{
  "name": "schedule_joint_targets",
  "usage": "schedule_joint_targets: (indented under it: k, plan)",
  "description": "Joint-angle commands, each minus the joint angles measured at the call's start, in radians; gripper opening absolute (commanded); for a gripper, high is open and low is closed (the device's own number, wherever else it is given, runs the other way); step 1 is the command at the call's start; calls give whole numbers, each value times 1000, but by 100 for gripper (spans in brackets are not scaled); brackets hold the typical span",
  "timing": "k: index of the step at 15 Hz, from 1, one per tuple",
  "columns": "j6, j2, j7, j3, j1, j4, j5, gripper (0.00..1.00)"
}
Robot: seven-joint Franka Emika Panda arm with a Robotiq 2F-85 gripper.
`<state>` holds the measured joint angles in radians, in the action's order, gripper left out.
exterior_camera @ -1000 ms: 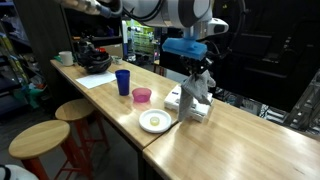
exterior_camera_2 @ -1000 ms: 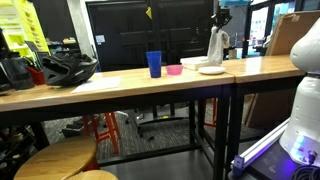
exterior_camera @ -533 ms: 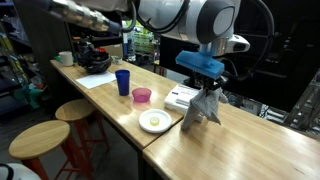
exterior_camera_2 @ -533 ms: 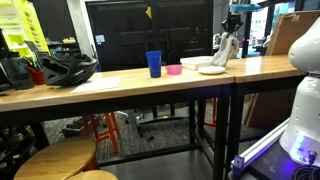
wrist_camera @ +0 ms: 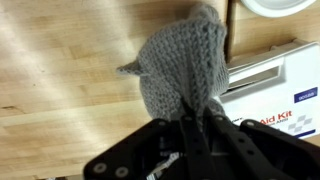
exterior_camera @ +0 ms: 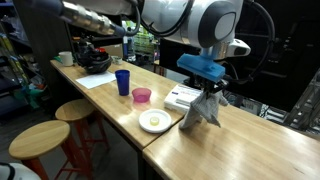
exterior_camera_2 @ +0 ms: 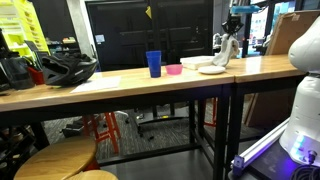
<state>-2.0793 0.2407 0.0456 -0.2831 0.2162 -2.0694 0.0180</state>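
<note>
Exteriors afar; wrist close behind tool (wrist_camera: 195, 118)

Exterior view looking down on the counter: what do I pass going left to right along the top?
White mug → black helmet → blue cup → pink bowl → white plate → grey knitted cloth hanging from the shut gripper.

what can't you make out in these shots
- Wrist view: gripper fingertips are buried in the grey knitted cloth.
- Wrist view: white box is cut off by the right edge, label only partly readable.
- In an exterior view: whatever sits on the plate is too small to identify.
</note>
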Motion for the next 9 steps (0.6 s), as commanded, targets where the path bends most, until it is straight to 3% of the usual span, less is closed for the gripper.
schedule_joint_targets:
  k: [1, 9]
  plan:
    - [9, -15, 2, 15, 12, 4, 2, 2]
    - [16, -105, 83, -18, 61, 33, -13, 2]
